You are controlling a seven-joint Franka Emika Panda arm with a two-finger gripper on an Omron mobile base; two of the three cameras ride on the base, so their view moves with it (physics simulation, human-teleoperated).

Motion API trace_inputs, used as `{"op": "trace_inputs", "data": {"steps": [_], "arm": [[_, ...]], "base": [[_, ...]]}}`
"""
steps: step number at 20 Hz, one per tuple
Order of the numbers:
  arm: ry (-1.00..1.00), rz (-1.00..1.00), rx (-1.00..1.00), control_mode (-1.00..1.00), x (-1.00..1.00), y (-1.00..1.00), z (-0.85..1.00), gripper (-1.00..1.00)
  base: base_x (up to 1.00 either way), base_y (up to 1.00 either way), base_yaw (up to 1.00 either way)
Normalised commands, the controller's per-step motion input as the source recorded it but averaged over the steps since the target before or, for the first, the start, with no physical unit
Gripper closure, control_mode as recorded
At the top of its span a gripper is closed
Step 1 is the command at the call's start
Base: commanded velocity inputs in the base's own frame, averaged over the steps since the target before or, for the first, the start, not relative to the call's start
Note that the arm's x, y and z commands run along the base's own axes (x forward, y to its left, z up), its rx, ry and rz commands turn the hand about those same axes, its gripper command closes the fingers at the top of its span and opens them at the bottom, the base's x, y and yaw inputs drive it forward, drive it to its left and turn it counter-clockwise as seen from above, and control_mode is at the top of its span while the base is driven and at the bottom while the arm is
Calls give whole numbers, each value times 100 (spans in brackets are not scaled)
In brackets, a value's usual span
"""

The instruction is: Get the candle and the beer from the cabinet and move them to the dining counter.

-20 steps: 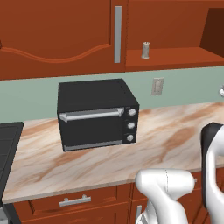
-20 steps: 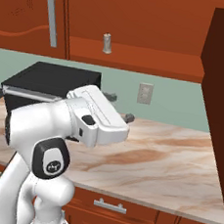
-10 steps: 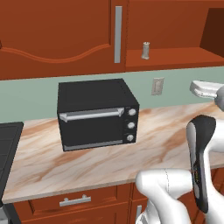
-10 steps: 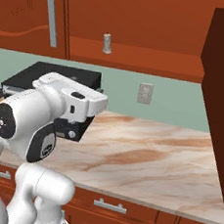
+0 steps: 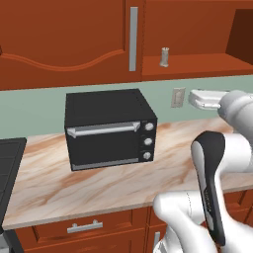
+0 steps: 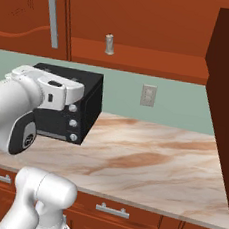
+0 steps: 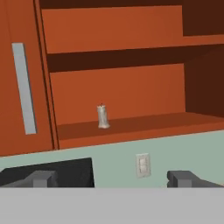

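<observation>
Right now your gripper (image 7: pixel 113 178) stands wide open and holds nothing; in the hand view its two tips sit far apart at the bottom, pointed up toward the cabinet (image 7: pixel 118 92). You can see the candle (image 7: pixel 103 117) upright on the cabinet's lowest open shelf, near the front edge and just right of the closed door with its grey handle (image 7: pixel 24 87). From the left base view the candle (image 5: pixel 164 57) stands on that shelf above and right of the black oven (image 5: pixel 109 127); the right base view shows the candle (image 6: pixel 110 44) well above the counter (image 6: pixel 151 161). A wall outlet (image 7: pixel 143 165) sits on the green wall below the shelf.
</observation>
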Motion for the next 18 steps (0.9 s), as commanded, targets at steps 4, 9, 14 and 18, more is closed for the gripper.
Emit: {"op": "trace_inputs", "data": {"steps": [4,9,14,18], "arm": [[-5,-8,0,-100,2,67,31,-100],[-4,1,0,-100,21,58,10,-100],[-3,16,0,-100,25,33,15,-100],[-9,6,0,-100,10,3,0,-100]], "base": [[0,0,0],[0,0,0],[0,0,0],[0,0,0]]}}
